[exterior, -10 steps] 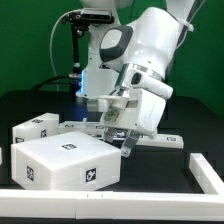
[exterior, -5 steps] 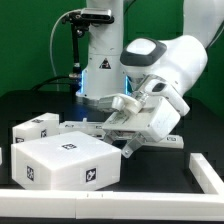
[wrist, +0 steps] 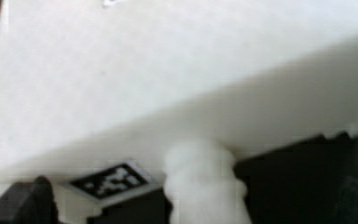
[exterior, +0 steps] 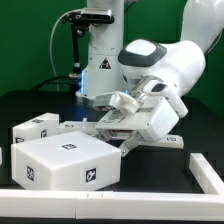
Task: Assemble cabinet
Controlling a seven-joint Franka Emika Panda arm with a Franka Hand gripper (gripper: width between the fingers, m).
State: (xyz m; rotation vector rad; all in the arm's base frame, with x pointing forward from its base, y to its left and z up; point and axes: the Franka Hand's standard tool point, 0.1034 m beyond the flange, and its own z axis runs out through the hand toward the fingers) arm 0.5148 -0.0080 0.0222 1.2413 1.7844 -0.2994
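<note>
- From my desk I see the cabinet shell (exterior: pixel 62 160) sitting on the black table (exterior: pixel 30 100), on the near side toward the exterior view's left, with tags on its top and front faces
- A smaller block (exterior: pixel 34 128) lies just beyond it, farther left, touching it or nearly so; I judge it a loose part waiting its turn
- The gripper (exterior: pixel 122 137) is tilted down at the shell's far right corner, with the wrist rolled over; I read that slant as a way to reach something lying low behind the shell
- In the wrist view one finger (wrist: pixel 201 178) lies against a broad white face that fills the picture, with a tag (wrist: pixel 108 182) just beside it; the other finger is hidden
- Still, the claw is spread, not pressed together or pinching a panel
- The marker board (exterior: pixel 166 141) lies flat under the gripper, apart from the shell
- Before any lift I would want a firm hold confirmed; a slanted grip on smooth plastic may slip
</note>
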